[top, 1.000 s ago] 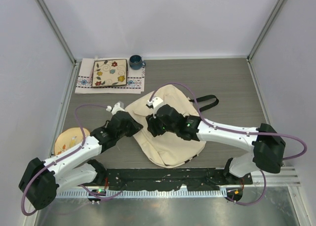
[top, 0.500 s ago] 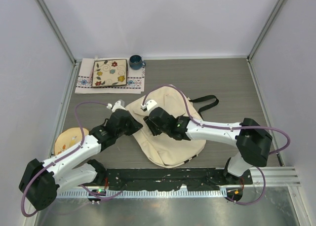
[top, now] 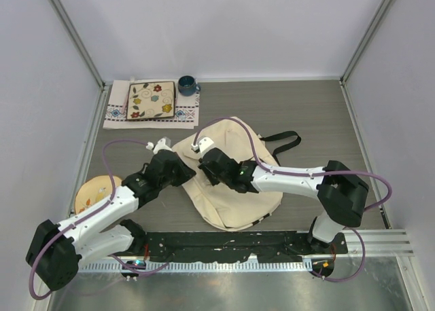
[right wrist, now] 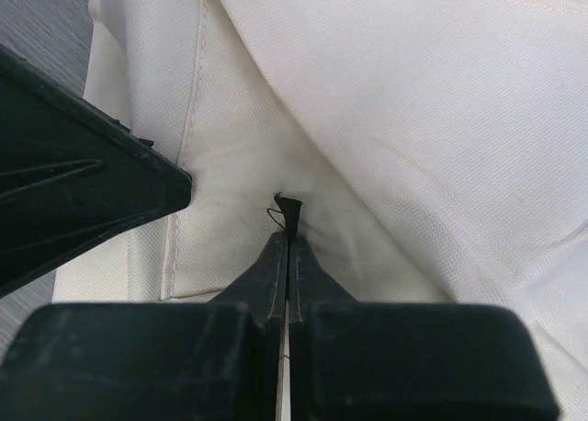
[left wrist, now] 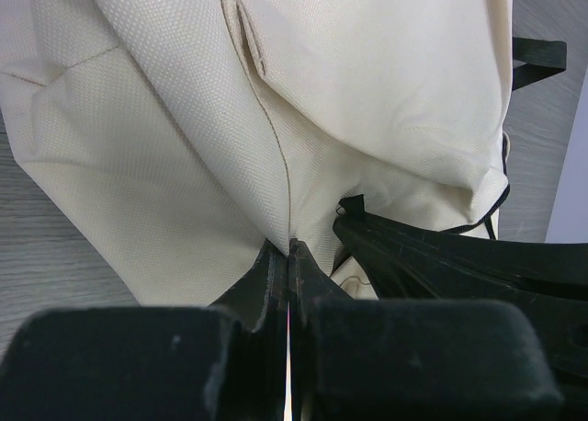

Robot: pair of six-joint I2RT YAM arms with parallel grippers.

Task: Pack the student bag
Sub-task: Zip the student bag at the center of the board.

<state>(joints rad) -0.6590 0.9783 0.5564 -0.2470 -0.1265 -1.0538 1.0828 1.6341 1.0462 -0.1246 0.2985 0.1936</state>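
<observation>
The student bag (top: 238,189) is seen from the top camera lying flat on the table (top: 312,107), near the middle. Its black strap (top: 286,140) trails toward the right rear. Both arms are reached onto the bag's left part, where their tips nearly meet. From this height the state of neither tip can be read.

That point is settled by the wrist cameras. The left end effector (left wrist: 289,254) is shown with its fingers pressed together, clamped on a fold of the bag's cream fabric at a stitched seam. The right end effector (right wrist: 288,246) is likewise closed, pinching a small black tab (right wrist: 286,208). Whether this tab is a thread end or a zipper pull cannot be told. In each wrist view the other arm's black body is caught at the frame edge, so the two are just beside each other.

The rear left corner is recorded only in the top view. A patterned square plate (top: 151,100) rests on an embroidered cloth (top: 115,113), with a dark blue cup (top: 187,86) just beside them. A round tan disc (top: 90,191) lies at the left edge, partly covered by the left arm.

Against the picture of one second ago, the right end effector has been shifted leftward toward the left one. The right arm's elbow has been drawn in from the right edge. The left arm is found practically unchanged.

The bag's surface beneath the two arms is hidden in the top view.
</observation>
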